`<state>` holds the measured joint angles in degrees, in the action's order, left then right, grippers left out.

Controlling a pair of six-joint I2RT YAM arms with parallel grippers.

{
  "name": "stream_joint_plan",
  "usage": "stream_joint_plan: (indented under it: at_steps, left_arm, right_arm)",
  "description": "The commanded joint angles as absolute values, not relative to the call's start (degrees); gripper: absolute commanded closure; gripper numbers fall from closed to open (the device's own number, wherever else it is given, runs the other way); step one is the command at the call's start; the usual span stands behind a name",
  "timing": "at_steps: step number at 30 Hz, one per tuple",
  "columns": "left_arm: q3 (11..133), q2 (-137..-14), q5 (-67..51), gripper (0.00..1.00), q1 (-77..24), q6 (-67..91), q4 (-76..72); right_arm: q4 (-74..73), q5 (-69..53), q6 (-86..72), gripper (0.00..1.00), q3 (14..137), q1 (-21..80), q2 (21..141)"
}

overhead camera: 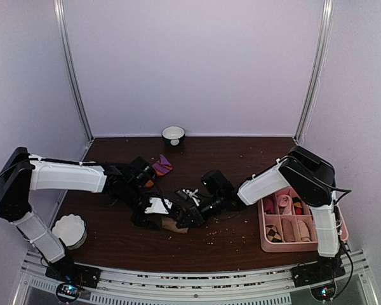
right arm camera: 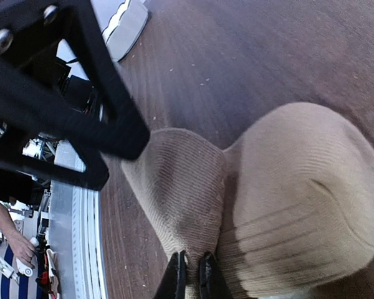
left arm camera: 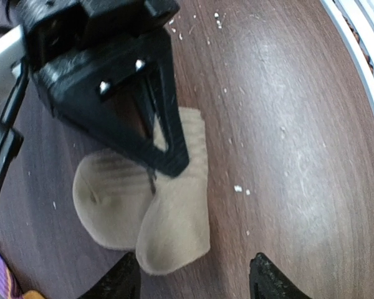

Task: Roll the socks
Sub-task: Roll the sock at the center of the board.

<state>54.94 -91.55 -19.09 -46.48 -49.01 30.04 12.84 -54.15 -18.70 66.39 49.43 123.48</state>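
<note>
Tan sock (left arm camera: 174,218): folded over on itself at the middle of the table (overhead camera: 254,159), between the two arms, one half lapped on the other
Purple sock (overhead camera: 162,166): purple with orange stripes, lying apart behind the tan sock, near the left arm (overhead camera: 70,176); neither arm touches it
Right jaws: closed, with the tips nipped on the ribbed fold where the two halves of the tan sock meet
Left jaws: wide apart, hanging just over the rounded end of the tan sock, with nothing between them
Step in hand: we judge the roll only begun; one fold is made and pinned by the right jaws, and the left arm is lining up on the loose end
Next move: we think the left jaws must come down around the free end, close on both layers and turn it toward the pinned fold; soft ribbed cloth may spring open if let go early
Left to do: the purple sock is not yet rolled
Table: dark brown wood grain strewn with pale crumbs (left arm camera: 240,188); a pink divided tray (overhead camera: 267,244) at the near right, a white bowl (overhead camera: 173,134) at the far edge, a white fluted cup (overhead camera: 70,230) at the near left
Room: plain pale walls (overhead camera: 197,63) on three sides, metal posts (overhead camera: 73,70) in the far corners, a metal rail (overhead camera: 190,276) along the near edge
</note>
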Motion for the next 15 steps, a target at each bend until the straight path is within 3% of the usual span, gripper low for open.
stream_joint_plan:
  at_steps: [1, 9, 15]
  left_arm:
    - [58.8, -94.7, -20.6, 0.39, -48.5, -49.3, 29.0]
    - [60.5, -98.8, -18.4, 0.39, -49.7, -48.2, 28.4]
    - [60.8, -101.7, -15.5, 0.61, -49.7, -47.4, 29.0]
  right_arm:
    - [1.2, -48.3, -20.0, 1.00, 64.1, 49.0, 128.9]
    - [0.8, -48.6, -21.2, 1.00, 65.5, 48.9, 129.2]
    - [5.0, -49.6, -24.8, 1.00, 65.0, 49.0, 129.3]
